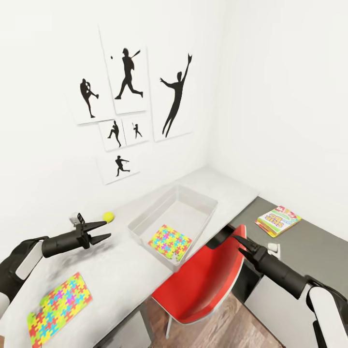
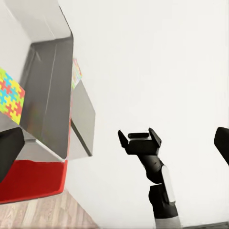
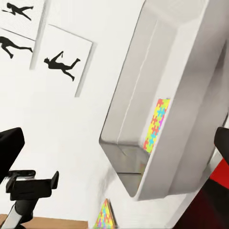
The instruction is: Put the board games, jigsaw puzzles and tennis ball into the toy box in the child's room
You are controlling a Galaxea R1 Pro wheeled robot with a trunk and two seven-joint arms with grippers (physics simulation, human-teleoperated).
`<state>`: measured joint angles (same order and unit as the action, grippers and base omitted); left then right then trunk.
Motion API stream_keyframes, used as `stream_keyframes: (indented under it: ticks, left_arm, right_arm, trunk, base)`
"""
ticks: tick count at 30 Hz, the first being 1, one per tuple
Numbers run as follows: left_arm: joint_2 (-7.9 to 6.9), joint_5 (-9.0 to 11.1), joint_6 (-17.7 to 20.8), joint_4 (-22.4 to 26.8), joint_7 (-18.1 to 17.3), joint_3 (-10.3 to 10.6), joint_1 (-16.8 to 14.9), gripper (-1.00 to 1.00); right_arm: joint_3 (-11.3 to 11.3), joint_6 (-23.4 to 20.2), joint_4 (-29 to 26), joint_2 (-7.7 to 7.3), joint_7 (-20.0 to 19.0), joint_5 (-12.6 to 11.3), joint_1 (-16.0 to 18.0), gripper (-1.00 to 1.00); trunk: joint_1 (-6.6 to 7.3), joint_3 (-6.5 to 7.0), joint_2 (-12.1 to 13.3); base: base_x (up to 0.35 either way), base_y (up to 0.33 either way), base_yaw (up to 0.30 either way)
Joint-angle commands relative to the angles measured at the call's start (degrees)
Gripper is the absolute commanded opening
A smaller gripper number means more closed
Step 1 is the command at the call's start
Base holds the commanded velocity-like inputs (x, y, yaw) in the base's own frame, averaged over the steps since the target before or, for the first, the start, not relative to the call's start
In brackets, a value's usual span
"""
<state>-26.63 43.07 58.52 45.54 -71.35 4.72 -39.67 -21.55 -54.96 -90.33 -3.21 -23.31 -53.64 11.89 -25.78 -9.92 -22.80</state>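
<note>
The light grey toy box (image 1: 145, 220) stands on the pale table (image 1: 121, 270), and one jigsaw puzzle (image 1: 169, 241) lies flat inside on its floor. The second jigsaw puzzle (image 1: 59, 307) lies flat near the table's front left. The tennis ball (image 1: 109, 217) rests left of the box. Just in front of the ball my left gripper (image 1: 107, 229) hovers open and empty. My right gripper (image 1: 238, 243) is open and empty above the red chair, right of the box. One board game (image 1: 278, 220) lies on the dark grey surface at the right. The bed is out of view.
A red chair (image 1: 208, 282) is tucked at the table's front edge, under my right arm. White walls close the corner behind the table, with black sports silhouette pictures (image 1: 128, 96) on the left one. Wood floor (image 1: 227, 328) shows below the chair.
</note>
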Motion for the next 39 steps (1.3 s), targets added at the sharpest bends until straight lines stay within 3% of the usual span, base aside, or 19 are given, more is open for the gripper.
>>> stream_keyframes:
  ticks: [1, 4, 10, 13, 14, 19, 27, 39]
  left_arm:
    - [-0.07, 0.2, 0.4, 0.3, -0.2, 0.2, 0.0, 1.00]
    - [-0.08, 0.2, 0.4, 0.6, -0.3, 0.2, 0.2, 1.00]
    - [-0.38, 0.2, 0.4, 0.8, -0.4, 0.2, 0.2, 1.00]
    - [-0.64, 0.2, 0.4, 0.8, -0.4, 0.2, 0.2, 1.00]
    - [-0.87, 0.2, 0.4, 0.8, -0.4, 0.2, 0.2, 1.00]
    - [-1.03, 0.2, 0.3, 0.8, -0.4, 0.2, 0.2, 1.00]
    - [-1.09, 0.2, 0.3, 0.9, -0.4, 0.2, 0.2, 1.00]
    - [-1.61, 0.2, 0.3, 0.9, -0.4, 0.2, 0.2, 1.00]
  right_arm:
    - [-0.2, -0.3, 0.0, -0.04, -1.6, 0.4, 0.0, 1.00]
    - [-0.4, -0.3, 0.0, -0.10, -5.0, 0.5, -0.1, 1.00]
    - [-0.5, -0.2, 0.2, -0.12, -7.0, 0.8, -0.1, 1.00]
    - [-0.5, -0.2, 0.2, -0.12, -7.1, 0.9, -0.1, 1.00]
    - [-0.5, -0.2, 0.2, -0.12, -7.2, 2.0, -0.1, 1.00]
    - [-0.5, -0.2, 0.2, -0.12, -7.3, 3.3, -0.1, 1.00]
    - [-0.4, -0.2, 0.2, -0.05, -7.3, 3.6, -0.1, 1.00]
    - [-0.3, -0.2, 0.2, 0.03, -7.7, 3.6, -0.1, 1.00]
  trunk:
    - [-0.01, -0.04, -0.1]
    - [-0.01, 0.20, -0.1]
    - [-0.01, 0.62, -0.1]
    - [-0.01, 0.69, -0.1]
    - [-0.01, 0.70, -0.1]
    - [-0.01, 0.70, -0.1]
    - [-0.01, 0.76, -0.1]
    - [-0.01, 1.51, -0.1]
  base:
    - [-0.287, 0.000, -0.130]
    - [-0.284, 0.000, -0.127]
    - [-0.120, 0.000, -0.104]
    - [-0.022, 0.000, -0.031]
    - [-0.004, 0.000, -0.006]
    - [-0.002, 0.000, -0.002]
    - [-0.010, 0.000, -0.022]
    - [-0.083, 0.000, -0.185]
